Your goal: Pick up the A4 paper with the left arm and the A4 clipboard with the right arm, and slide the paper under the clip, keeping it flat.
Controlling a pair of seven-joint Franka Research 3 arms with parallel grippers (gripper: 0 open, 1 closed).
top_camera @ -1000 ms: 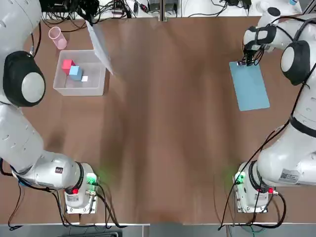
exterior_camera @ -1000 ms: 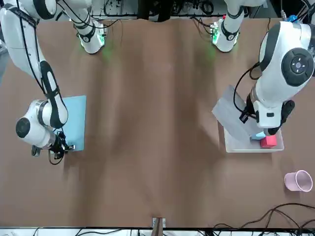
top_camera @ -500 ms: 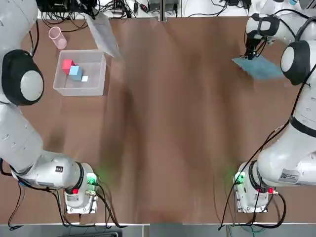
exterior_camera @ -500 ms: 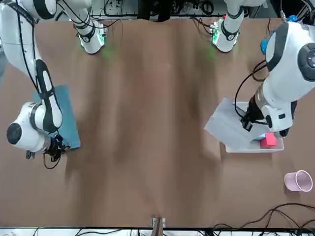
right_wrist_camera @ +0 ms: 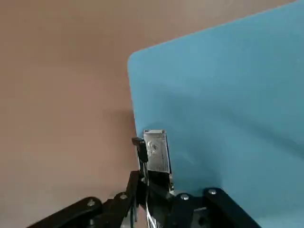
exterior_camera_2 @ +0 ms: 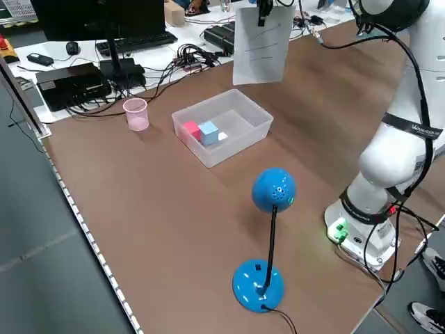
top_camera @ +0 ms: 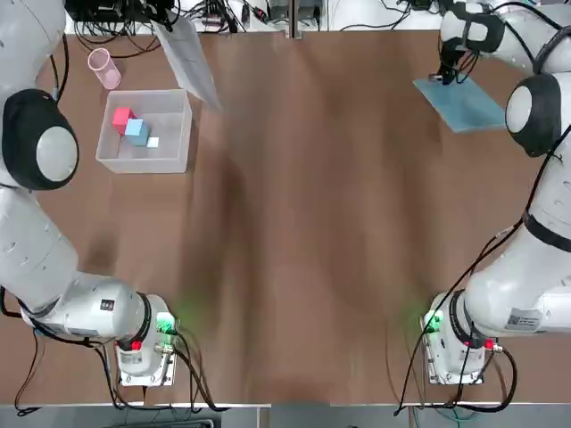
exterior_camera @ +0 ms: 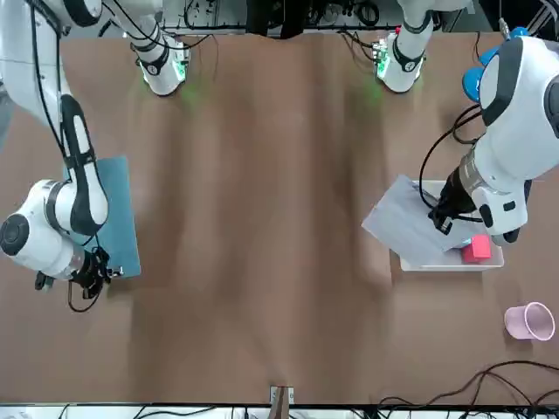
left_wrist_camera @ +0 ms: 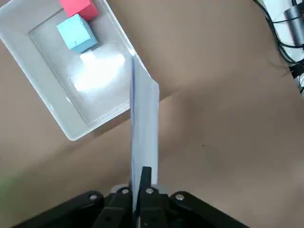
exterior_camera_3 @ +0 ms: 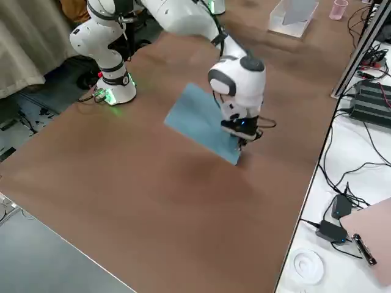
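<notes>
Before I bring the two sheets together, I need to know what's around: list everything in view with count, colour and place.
Thin paper sheet: one, white, held up by the left gripper
Flat stiff clipboard: one, light blue, at the right gripper
Small metal clip: one, silvery, on the clipboard's edge
Shallow plastic bin: one, clear, far left of the table
Cubes: one red, one light blue, in the bin
Cup: one, pink, beyond the bin
Round-based stand: one, blue, left side
Cables: several, black, far edge
Left gripper: one, black, near the bin
Right gripper: one, black, far right
</notes>
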